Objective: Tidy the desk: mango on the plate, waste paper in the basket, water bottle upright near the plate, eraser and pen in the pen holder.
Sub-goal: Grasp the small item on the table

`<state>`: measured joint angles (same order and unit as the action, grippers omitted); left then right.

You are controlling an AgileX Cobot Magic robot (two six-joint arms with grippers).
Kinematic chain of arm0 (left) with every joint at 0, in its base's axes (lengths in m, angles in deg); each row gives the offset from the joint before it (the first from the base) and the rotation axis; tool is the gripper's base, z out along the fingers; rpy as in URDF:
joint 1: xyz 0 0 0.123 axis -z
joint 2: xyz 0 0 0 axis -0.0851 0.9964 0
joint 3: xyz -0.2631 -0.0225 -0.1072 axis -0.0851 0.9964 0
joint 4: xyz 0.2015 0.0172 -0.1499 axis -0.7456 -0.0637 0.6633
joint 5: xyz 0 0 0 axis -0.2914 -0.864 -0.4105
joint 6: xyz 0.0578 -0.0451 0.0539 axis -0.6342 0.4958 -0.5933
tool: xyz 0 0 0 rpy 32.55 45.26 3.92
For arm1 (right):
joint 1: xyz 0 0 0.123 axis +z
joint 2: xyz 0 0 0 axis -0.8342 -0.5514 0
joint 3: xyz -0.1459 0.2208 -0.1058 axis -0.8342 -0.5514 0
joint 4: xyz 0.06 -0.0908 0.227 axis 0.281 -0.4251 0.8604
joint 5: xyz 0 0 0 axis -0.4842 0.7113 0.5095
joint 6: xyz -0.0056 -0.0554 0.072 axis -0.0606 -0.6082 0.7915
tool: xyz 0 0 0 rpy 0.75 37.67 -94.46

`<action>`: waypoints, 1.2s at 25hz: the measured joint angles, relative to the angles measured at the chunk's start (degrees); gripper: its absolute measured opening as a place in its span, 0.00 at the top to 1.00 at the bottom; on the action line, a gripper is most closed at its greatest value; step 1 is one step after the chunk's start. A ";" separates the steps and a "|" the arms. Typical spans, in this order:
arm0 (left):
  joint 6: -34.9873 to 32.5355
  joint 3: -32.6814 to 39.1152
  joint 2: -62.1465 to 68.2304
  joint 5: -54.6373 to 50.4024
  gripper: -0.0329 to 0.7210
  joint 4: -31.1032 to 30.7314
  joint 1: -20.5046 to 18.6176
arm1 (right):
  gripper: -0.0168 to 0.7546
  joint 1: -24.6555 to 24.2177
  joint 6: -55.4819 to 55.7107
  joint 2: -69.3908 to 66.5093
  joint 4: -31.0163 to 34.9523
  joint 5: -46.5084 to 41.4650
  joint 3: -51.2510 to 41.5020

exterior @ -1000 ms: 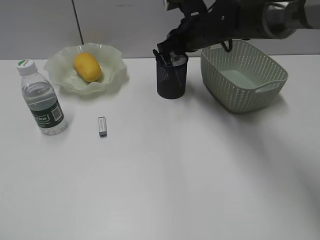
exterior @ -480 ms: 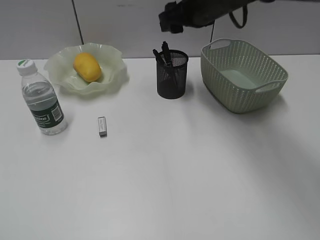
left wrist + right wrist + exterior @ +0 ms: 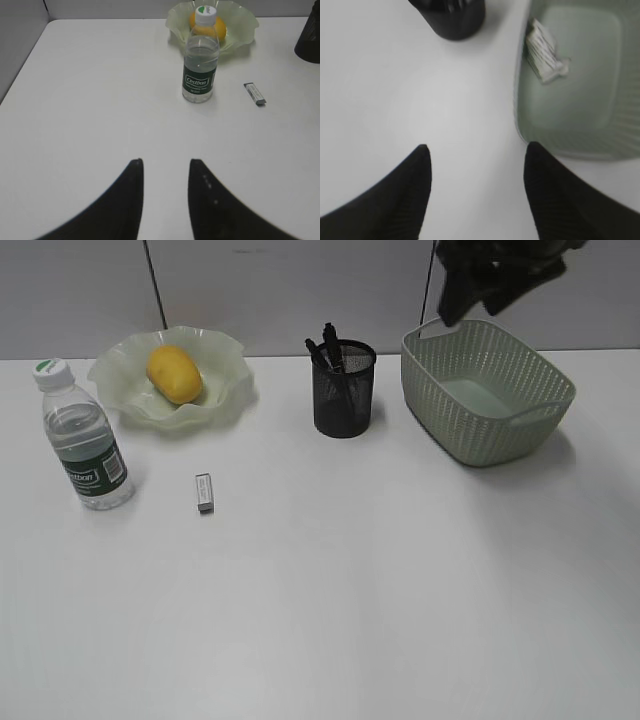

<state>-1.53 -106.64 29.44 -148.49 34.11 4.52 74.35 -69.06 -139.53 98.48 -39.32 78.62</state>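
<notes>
The yellow mango (image 3: 174,373) lies in the wavy green plate (image 3: 226,390). The water bottle (image 3: 85,440) stands upright left of the plate. A small grey eraser (image 3: 204,492) lies on the white desk (image 3: 330,590). The black mesh pen holder (image 3: 344,392) has dark pens (image 3: 327,345) in it. The waste paper (image 3: 544,50) lies in the green basket (image 3: 570,107). My right gripper (image 3: 476,147) is open and empty, high above the basket. My left gripper (image 3: 165,162) is open and empty, well short of the bottle (image 3: 200,60).
The basket (image 3: 490,390) stands at the back right, with my right arm (image 3: 495,275) above its far rim. The left wrist view also shows the plate (image 3: 242,27), the mango (image 3: 220,27) behind the bottle, the eraser (image 3: 255,94) and the desk's left edge.
My right arm has lifted off the pen holder and swung right to above the basket. The pens stay in the holder. My right gripper has opened wider.
</notes>
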 joint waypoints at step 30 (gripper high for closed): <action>0.00 0.00 0.00 0.00 0.64 0.00 0.00 | 0.37 -19.15 5.86 71.41 -6.24 1.27 -66.43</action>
<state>-1.53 -106.64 29.44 -148.49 34.11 4.52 55.20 -63.19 -68.12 92.24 -38.06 12.18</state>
